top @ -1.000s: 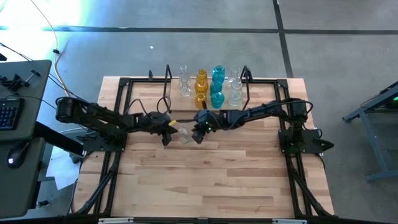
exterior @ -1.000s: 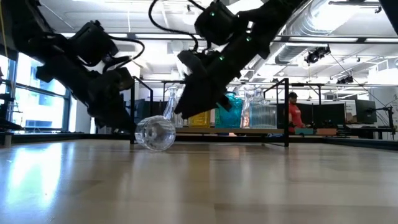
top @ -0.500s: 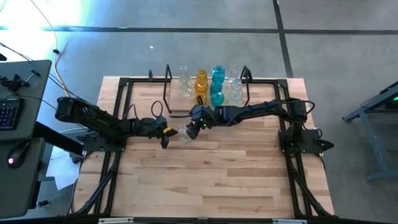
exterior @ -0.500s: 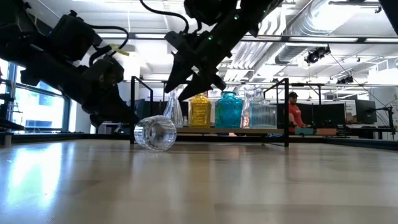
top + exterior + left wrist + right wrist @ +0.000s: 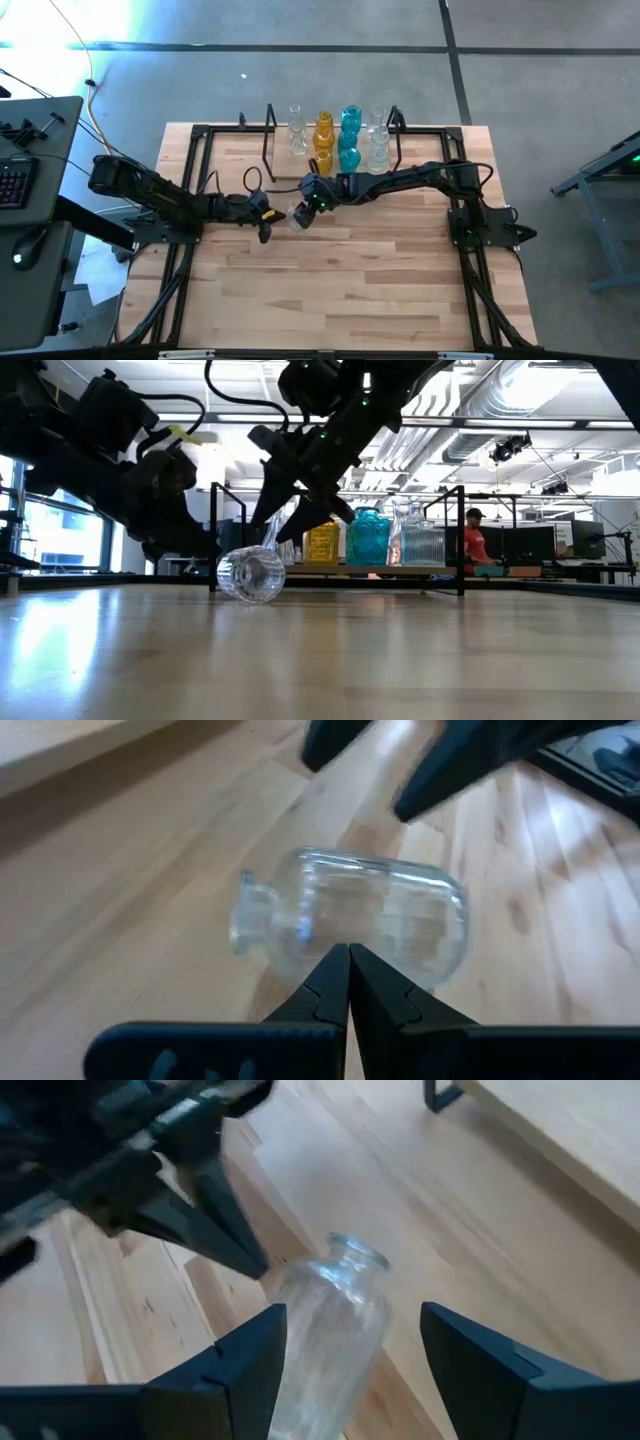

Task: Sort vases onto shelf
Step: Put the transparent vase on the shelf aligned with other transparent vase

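Note:
A clear glass vase lies on its side on the tabletop, its base facing the near edge and its neck toward the far edge. My left gripper is shut, its tips level at the vase's left side. My right gripper is open and slants down over the vase; its fingers hover above the body without touching. The shelf at the far edge carries clear, amber and teal vases standing upright. My left gripper's shut fingertips point level from the table's left at the side of the lying vase's body. I cannot tell whether they touch the glass.
The black table frame rails run along the left and right sides and the far edge. The shelf's upright loop ends stand just behind the arms. Bare wood stretches toward the near edge. A person shows in the room behind.
My right gripper rose a little and shifted a little toward the table's left over the lying vase. My left gripper drew back a little toward the left and near edge. The vase stayed where it lay.

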Robot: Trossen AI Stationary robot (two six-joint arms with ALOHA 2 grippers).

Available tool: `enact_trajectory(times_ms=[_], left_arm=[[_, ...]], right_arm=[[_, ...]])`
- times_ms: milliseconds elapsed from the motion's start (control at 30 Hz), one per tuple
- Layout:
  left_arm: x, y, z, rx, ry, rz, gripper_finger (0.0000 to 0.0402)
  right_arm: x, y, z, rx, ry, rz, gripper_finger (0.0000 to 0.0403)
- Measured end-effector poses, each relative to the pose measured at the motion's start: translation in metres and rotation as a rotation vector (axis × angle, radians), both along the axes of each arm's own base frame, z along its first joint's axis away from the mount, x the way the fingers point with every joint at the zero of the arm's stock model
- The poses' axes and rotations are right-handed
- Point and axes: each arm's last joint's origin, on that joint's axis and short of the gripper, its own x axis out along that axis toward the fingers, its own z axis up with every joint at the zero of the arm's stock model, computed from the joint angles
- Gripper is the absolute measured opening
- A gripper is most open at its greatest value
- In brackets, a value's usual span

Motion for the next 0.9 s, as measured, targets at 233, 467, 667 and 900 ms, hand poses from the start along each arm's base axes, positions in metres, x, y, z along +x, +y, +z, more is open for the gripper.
enact_trajectory(times_ms=[233,467,667,900], left_arm=[[0.003,-0.004,0.003,0.022,-0.019,0.009,0.0],[0.0,0.01,0.002,0.112,0.09,0.184,0.0],[-0.002,0.02,-0.006,0.086,0.145,0.211,0.0],[0.011,0.016,-0.009,0.034,0.039,0.085,0.0]], right_arm=[[0.0,0.0,0.0,0.007,-0.002,-0.008,0.0223],[0.0,0.0,0.0,-0.008,-0.002,0.003,0.0223],[0.0,0.001,0.0,-0.036,0.002,0.034,0.0223],[0.0,0.001,0.0,-0.031,0.012,0.042,0.0223]])
